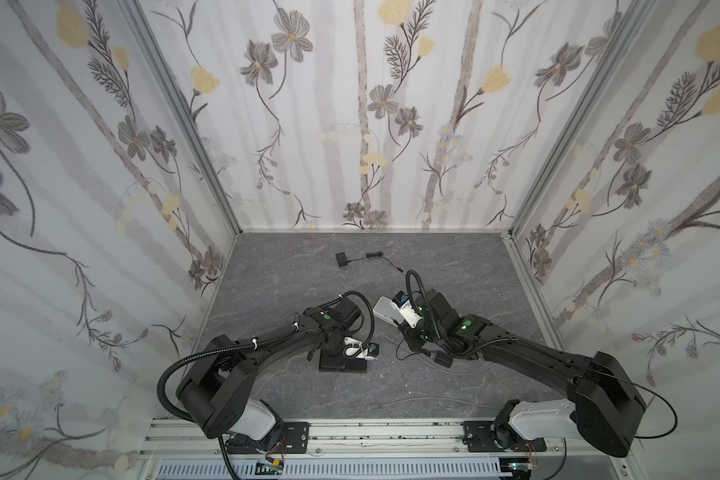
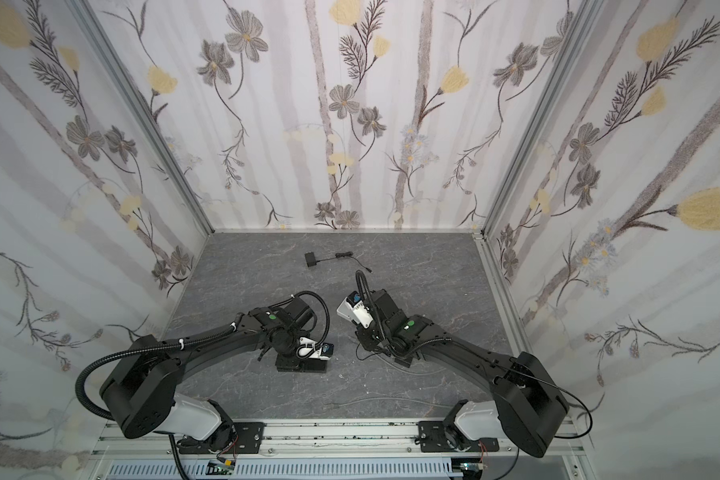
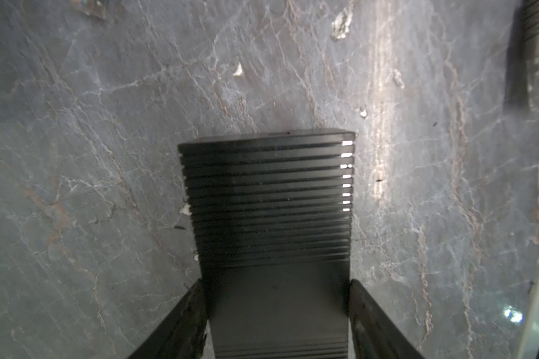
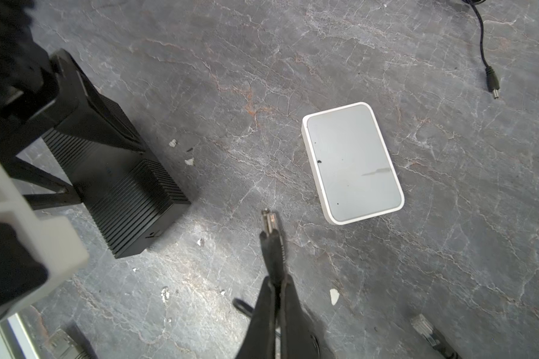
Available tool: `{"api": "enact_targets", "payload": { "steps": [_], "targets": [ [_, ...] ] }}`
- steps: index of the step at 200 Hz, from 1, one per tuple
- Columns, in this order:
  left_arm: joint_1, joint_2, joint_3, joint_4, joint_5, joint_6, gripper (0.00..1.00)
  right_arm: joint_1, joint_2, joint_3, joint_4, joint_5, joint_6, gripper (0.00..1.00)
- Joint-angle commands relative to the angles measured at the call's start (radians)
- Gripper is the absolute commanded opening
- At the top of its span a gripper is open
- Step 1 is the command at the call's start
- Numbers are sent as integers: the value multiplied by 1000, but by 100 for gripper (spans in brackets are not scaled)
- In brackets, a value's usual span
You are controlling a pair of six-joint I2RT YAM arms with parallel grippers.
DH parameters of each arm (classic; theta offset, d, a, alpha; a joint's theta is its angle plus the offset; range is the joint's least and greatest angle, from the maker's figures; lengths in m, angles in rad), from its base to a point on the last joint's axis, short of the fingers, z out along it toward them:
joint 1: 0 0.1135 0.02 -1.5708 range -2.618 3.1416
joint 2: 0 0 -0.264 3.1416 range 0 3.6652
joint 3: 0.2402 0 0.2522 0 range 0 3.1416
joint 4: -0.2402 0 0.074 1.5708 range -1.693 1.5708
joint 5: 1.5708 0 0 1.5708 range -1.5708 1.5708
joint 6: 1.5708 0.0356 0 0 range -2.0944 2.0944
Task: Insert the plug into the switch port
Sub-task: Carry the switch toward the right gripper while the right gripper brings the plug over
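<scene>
Pickup looks done to me, but the insertion hasn't happened, so you're maybe a third of the way. Nearest you, your left pincer (image 3: 277, 283) is clamped on the sides of a black ribbed box (image 3: 268, 192) that sits on the table (image 4: 199, 77). Your right pincer (image 4: 273, 245) is clenched on the plug (image 4: 269, 220), with the tip poking out past the fingers, just short of the white box (image 4: 352, 161). Plug and box are apart and nothing's seated. The switch port should be on one of that box's thin sides, but I can't make it out from here. So you've got lining up and pushing in left to do. Way at the back lies a black adapter (image 1: 341, 259) with its lead, well clear of both arms.
</scene>
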Motion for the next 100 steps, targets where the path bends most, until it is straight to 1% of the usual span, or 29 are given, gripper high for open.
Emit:
{"api": "enact_targets", "payload": {
  "steps": [1, 59, 77, 100],
  "targets": [
    [1, 25, 9, 7, -14, 2, 64, 11, 27, 16, -1, 12, -25, 0],
    [-5, 68, 20, 2, -4, -4, 66, 14, 43, -6, 17, -18, -20, 0],
    [-12, 92, 27, -4, -8, -5, 71, 13, 48, -3, 11, -26, -25, 0],
    [-21, 121, 36, -11, -21, -5, 73, 13, 43, -10, 11, -33, -24, 0]
  ]
}}
